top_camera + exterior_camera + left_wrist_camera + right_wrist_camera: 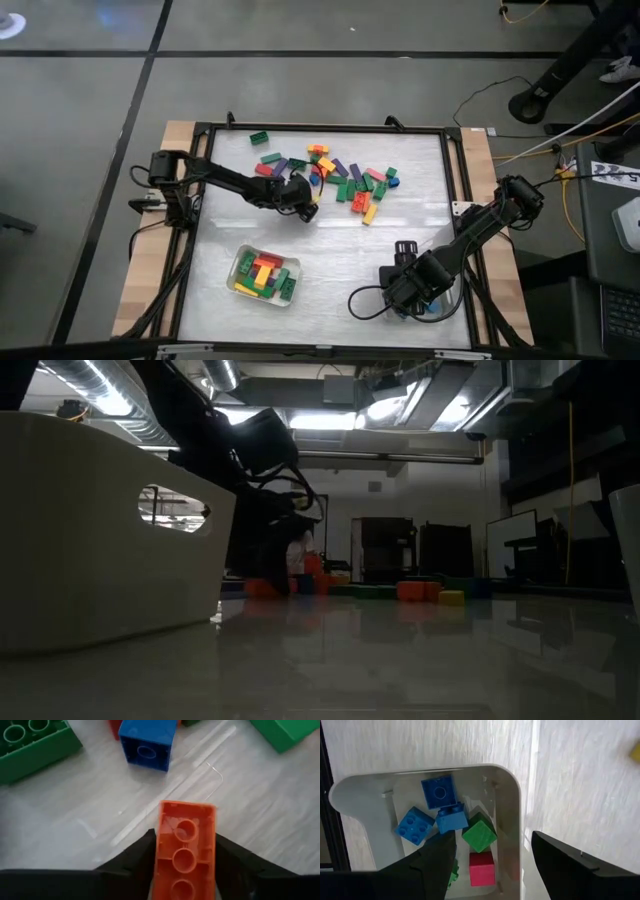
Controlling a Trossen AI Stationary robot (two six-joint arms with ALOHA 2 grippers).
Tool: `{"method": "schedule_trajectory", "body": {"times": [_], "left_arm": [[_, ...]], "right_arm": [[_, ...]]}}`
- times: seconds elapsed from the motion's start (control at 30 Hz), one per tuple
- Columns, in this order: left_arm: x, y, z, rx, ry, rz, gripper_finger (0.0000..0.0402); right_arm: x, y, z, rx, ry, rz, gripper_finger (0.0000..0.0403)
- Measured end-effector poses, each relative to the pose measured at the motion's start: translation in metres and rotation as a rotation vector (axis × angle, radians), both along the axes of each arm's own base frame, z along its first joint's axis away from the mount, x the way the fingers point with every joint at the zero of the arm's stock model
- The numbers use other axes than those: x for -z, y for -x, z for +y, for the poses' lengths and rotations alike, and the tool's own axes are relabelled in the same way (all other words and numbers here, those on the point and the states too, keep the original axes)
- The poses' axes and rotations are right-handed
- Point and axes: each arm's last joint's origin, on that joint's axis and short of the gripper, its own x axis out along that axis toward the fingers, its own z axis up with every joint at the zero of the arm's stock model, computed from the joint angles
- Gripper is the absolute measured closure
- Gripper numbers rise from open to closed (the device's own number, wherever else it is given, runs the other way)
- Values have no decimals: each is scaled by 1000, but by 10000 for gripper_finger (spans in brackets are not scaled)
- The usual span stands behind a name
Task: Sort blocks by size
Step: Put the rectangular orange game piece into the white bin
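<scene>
Left gripper [182, 870] has its two dark fingers [132, 857] pressed against the long sides of an orange block [185, 845], a long brick lying studs-down so that its hollow underside faces the wrist camera. The block's long axis runs straight out from the gripper, in line with the fingers, so they clamp it across its narrow width. Whether it is lifted clear of the worktop [90, 810] cannot be told. Just beyond its far end sits a short blue block [147, 742], with green blocks [35, 745] off to either side.

In the high view this gripper [300, 200] is at the near edge of the loose pile [345, 175], and the tray of long blocks [265, 275] lies toward the front of the worktop, closer to this arm than to the other. Judging by its length, the orange block belongs there.

Right gripper [490, 865] waits with fingers spread above the other tray [512, 820], which holds short square blocks [439, 790].
</scene>
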Motion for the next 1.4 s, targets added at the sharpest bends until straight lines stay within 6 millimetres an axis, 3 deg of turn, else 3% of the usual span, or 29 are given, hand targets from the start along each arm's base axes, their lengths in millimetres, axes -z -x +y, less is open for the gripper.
{"method": "schedule_trajectory", "body": {"times": [0.07, 0.2, 0.43, 0.7, 0.93, 1.07, 1.23, 1.4], "left_arm": [[-2, 0, 0, 24, 4, 2, 279], [-14, 4, -2, 82, 38, -15, 280], [-63, 15, -13, 257, 239, -163, 280], [-101, 43, -67, 615, 550, -172, 279], [-103, 61, -123, 815, 574, -86, 254], [-100, 68, -144, 802, 471, -47, 242], [-94, 71, -155, 752, 344, -18, 225], [-88, 71, -157, 752, 292, 11, 202]], "right_arm": [[0, 0, 0, 0, 5, -4, 143], [0, -1, -1, -53, 44, -31, 143], [0, -17, -22, -93, 85, -46, 143], [-2, -56, -63, -73, 85, -178, 143], [-6, -86, -110, 82, 59, -308, 143], [-6, -96, -135, 135, 80, -335, 143], [6, -106, -157, 187, 125, -315, 143], [31, -118, -174, 377, 121, -271, 143]]}}
